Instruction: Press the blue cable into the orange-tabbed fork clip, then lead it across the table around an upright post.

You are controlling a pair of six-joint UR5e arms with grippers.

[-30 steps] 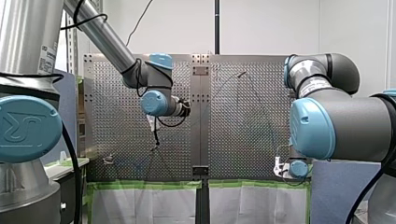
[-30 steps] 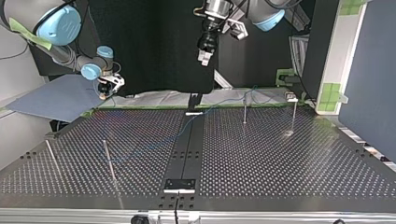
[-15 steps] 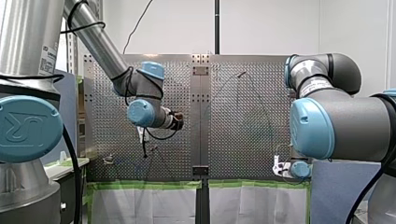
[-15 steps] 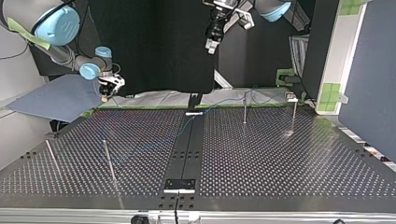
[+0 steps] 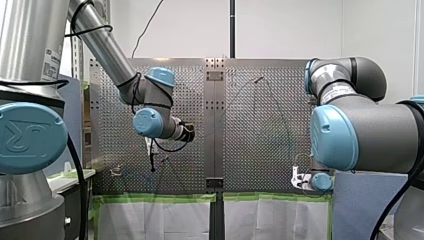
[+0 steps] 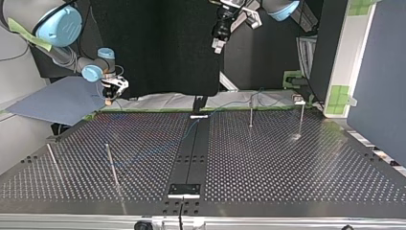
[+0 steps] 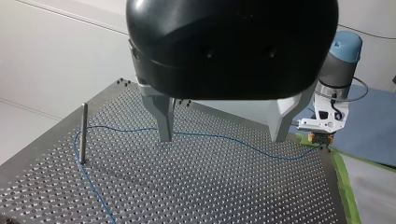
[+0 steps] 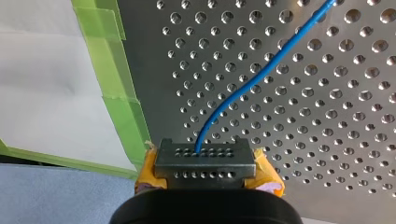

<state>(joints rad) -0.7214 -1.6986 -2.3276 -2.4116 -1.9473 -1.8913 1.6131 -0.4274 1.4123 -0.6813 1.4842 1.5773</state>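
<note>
The thin blue cable (image 7: 116,129) lies slack across the perforated table (image 6: 268,158) and bends around an upright post (image 7: 83,133). My left gripper (image 7: 222,139), black with metal fingers, hangs open and empty well above it; it also shows high up in the top view (image 6: 217,48). My right gripper (image 8: 204,151), with yellow pads, is shut on the blue cable (image 8: 252,81) beside the green-taped table edge (image 8: 126,102). It sits at the top view's far left (image 6: 110,99). A small clip (image 6: 299,101) stands at the far right corner there.
Several thin upright posts stand on the table: two near the far right (image 6: 251,114) (image 6: 301,120), two at the near left (image 6: 111,163) (image 6: 51,158). A black strip (image 6: 189,163) runs down the middle. A blue mat (image 6: 52,103) lies beyond the table's far left.
My left arm has swung to the front view's left and lower there; in the top view its gripper has moved up and right. My right gripper has stayed in place, holding the cable.
</note>
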